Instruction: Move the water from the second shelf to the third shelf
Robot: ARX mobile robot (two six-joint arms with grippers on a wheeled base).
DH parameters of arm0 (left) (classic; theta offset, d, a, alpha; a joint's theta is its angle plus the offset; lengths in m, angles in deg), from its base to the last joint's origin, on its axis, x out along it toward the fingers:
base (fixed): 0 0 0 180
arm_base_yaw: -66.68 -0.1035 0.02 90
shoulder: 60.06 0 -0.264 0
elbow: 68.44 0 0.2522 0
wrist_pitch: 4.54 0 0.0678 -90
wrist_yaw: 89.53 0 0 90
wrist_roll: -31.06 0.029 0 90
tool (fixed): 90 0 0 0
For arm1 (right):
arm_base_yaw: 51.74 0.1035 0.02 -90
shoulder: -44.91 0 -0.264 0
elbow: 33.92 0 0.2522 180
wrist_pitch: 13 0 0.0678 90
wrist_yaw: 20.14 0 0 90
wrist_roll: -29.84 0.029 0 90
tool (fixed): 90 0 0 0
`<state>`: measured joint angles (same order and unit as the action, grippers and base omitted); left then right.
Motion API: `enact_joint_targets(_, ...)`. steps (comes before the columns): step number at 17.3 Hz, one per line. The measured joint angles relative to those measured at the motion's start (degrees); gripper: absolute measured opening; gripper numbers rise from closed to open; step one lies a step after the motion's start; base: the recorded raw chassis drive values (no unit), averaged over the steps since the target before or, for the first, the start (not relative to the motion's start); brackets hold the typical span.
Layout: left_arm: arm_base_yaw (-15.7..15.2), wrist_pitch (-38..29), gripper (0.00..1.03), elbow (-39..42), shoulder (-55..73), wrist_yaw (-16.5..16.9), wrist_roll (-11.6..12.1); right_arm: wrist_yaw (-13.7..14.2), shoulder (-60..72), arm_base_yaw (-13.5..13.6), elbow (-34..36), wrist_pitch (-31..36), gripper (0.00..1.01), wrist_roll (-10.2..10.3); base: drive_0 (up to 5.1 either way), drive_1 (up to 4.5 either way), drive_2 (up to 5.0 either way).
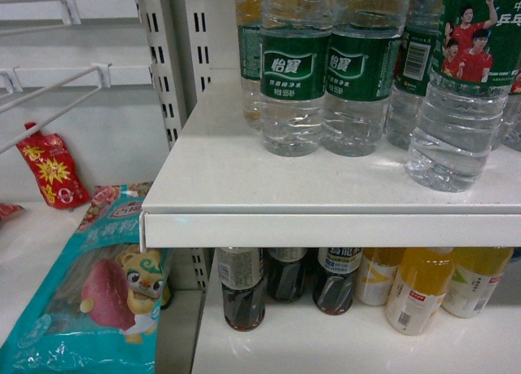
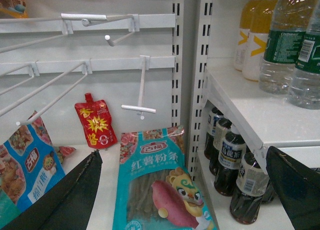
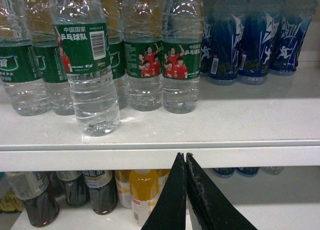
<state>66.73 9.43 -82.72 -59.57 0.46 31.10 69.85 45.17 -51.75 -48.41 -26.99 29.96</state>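
Several water bottles with dark green labels stand on the white shelf (image 1: 244,195). One bottle (image 1: 460,105) stands forward of the row, near the shelf's front edge at the right. In the right wrist view that same bottle (image 3: 90,74) is at upper left on the shelf (image 3: 225,125). My right gripper (image 3: 183,155) is shut with nothing in it, just below the shelf's front lip and right of the forward bottle. My left gripper (image 2: 183,152) hangs open and empty at the left bay, in front of a teal noodle packet (image 2: 160,185). Neither gripper shows in the head view.
Below the water shelf stand dark tea bottles (image 1: 244,292) and yellow juice bottles (image 1: 419,288). Blue drink bottles (image 3: 250,39) stand right of the water. The left bay holds a red pouch (image 2: 96,125), snack bags and white wire hooks (image 2: 142,84). A slotted upright (image 2: 197,79) divides the bays.
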Motion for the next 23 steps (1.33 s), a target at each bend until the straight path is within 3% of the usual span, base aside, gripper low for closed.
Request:
enact_joint_targets(5, 0.0, 0.0, 0.98, 0.0, 0.0, 0.0, 0.0, 0.0, 0.0, 0.0, 0.0, 0.0, 0.02, 0.0, 0.0, 0.0, 0.0)
enact_joint_targets(13, 0.0, 0.0, 0.98, 0.0, 0.0, 0.0, 0.0, 0.0, 0.0, 0.0, 0.0, 0.0, 1.0, 0.0, 0.0, 0.0, 0.0)
enact_joint_targets(23, 0.0, -0.2, 0.98, 0.0, 0.0, 0.0, 0.0, 0.0, 0.0, 0.0, 0.0, 0.2, 0.98, 0.0, 0.0, 0.0, 0.0)
